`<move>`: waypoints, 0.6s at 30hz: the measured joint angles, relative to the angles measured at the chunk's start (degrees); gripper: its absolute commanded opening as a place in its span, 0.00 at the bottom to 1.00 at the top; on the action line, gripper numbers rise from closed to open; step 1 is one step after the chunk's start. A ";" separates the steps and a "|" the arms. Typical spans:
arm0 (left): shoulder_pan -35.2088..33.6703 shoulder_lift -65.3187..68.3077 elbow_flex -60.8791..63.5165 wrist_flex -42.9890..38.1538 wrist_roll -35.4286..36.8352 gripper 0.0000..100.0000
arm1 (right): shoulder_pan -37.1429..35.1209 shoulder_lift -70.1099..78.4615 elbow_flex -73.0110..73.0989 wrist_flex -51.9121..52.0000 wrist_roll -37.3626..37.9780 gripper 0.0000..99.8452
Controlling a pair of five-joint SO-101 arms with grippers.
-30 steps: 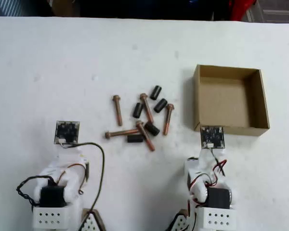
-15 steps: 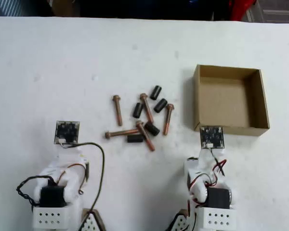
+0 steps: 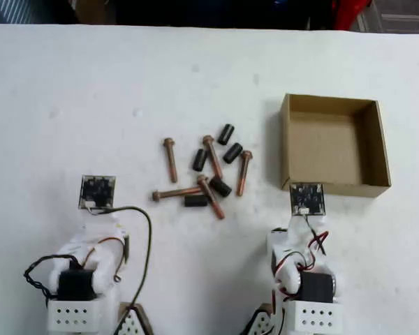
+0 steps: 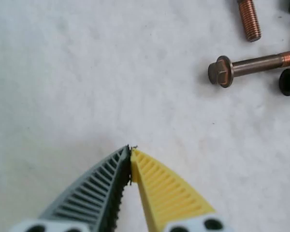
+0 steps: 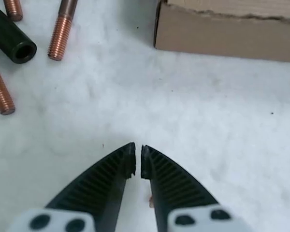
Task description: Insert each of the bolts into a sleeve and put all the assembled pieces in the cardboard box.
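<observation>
1. The left gripper (image 4: 130,151) hangs just above the white table (image 3: 70,91). Its grey and yellow fingers are pressed tip to tip and hold nothing.
2. The right gripper (image 5: 137,159) is also low over the table. Its two black fingers are drawn in to a hairline gap, with nothing between them.
3. Five copper-coloured bolts (image 3: 170,159) and five short black sleeves (image 3: 200,160) lie loose in one cluster at mid-table, a little beyond the left arm (image 3: 84,279) and the right arm (image 3: 304,279). Some pieces touch or cross, but every bolt lies outside the sleeves.
4. In the left wrist view, one flanged hex-head bolt lies on its side beyond the closed fingertips, well apart from them. A sleeve sits just beside its shank.
5. In the right wrist view, an open-ended sleeve lies next to the threaded end of a bolt, off to one side of the fingertips.
6. The cardboard box (image 3: 286,146) stands open-topped on the table to the right of the cluster, just beyond the right arm. Its walls are plain brown.
</observation>
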 measured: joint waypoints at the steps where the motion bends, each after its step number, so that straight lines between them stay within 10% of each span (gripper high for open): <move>1: 0.00 0.00 0.00 0.00 0.00 0.03 | 0.00 0.00 0.00 0.00 0.00 0.02; 10: 0.00 0.00 0.00 0.00 0.00 0.03 | 0.09 0.00 0.00 -5.19 1.23 0.02; 18: 0.00 0.00 0.00 0.00 0.00 0.03 | 5.27 0.00 -1.49 -14.24 22.59 0.02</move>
